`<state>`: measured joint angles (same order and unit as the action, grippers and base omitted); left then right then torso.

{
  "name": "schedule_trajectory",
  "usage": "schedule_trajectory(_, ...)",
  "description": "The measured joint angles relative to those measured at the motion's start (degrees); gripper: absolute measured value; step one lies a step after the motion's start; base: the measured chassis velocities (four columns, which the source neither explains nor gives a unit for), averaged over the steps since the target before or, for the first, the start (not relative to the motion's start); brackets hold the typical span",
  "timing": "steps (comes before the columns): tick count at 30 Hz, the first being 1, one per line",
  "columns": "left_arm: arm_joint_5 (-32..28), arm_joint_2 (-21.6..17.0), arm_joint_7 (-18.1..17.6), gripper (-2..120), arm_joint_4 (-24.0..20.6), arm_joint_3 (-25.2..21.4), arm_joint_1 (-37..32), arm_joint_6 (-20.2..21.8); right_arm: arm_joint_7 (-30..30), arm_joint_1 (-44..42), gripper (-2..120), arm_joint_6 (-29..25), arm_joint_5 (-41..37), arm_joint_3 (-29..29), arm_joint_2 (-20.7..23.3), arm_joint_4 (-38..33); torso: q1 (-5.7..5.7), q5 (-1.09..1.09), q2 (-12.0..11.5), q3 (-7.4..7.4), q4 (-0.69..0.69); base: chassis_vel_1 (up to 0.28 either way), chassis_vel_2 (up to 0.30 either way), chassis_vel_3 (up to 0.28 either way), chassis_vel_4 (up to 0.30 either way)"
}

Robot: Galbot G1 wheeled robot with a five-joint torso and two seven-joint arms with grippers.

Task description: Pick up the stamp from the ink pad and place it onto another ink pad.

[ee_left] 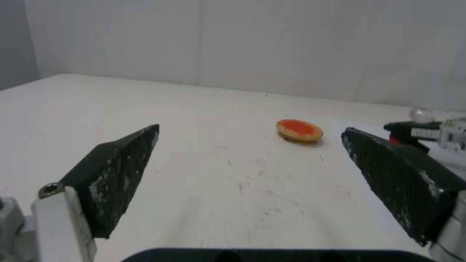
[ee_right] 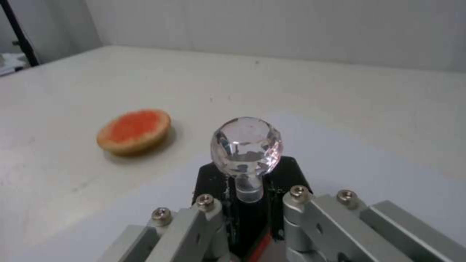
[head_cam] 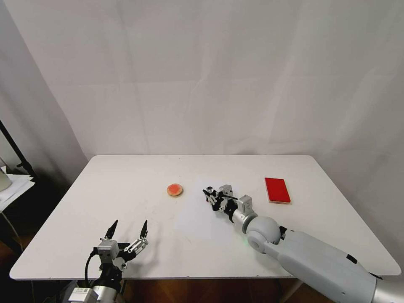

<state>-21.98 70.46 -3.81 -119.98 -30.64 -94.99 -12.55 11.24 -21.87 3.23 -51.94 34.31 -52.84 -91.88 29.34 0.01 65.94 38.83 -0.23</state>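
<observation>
The stamp (head_cam: 209, 192), with a clear shiny knob (ee_right: 247, 147) and neck and red at its bottom, is held upright in my right gripper (head_cam: 211, 198), which is shut on it. It hangs over the white table (head_cam: 126, 176) between the two pads. The round orange-red ink pad (head_cam: 174, 190) with a tan rim (ee_right: 134, 131) lies just to its left. The flat red rectangular ink pad (head_cam: 277, 190) lies to the right, with nothing on it. My left gripper (head_cam: 131, 223) rests open near the table's front left, its black fingers (ee_left: 116, 171) spread wide and pointing toward the round pad (ee_left: 299, 130).
A white curtain hangs behind the table. A black stand leg (head_cam: 12, 147) and some papers (head_cam: 12, 185) sit off the table's left side. From the left wrist, the right gripper (ee_left: 417, 131) with the stamp (ee_left: 421, 114) shows beside the round pad.
</observation>
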Motion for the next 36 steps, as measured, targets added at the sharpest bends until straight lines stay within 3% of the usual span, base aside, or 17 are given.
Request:
schedule_trajectory(7,0.0,0.0,0.0,100,0.0,0.0,0.0,0.0,0.1,7.3,10,0.4,-3.2,3.3,-1.6,-2.3,-0.01,-0.04,0.0,-0.02,0.0,0.0,0.0,0.0,0.0)
schedule_trajectory(20,0.0,0.0,0.0,100,0.0,0.0,0.0,0.0,-1.9,14.1,10,2.4,-3.3,9.1,-15.3,10.6,0.0,-0.04,0.0,-0.01,0.02,0.0,0.0,0.0,0.0)
schedule_trajectory(36,0.0,0.0,0.0,100,0.0,0.0,0.0,0.0,-1.7,11.3,10,2.1,-3.2,8.1,-17.0,12.8,-0.01,-0.01,0.0,-0.02,0.01,0.0,0.0,0.0,0.0)
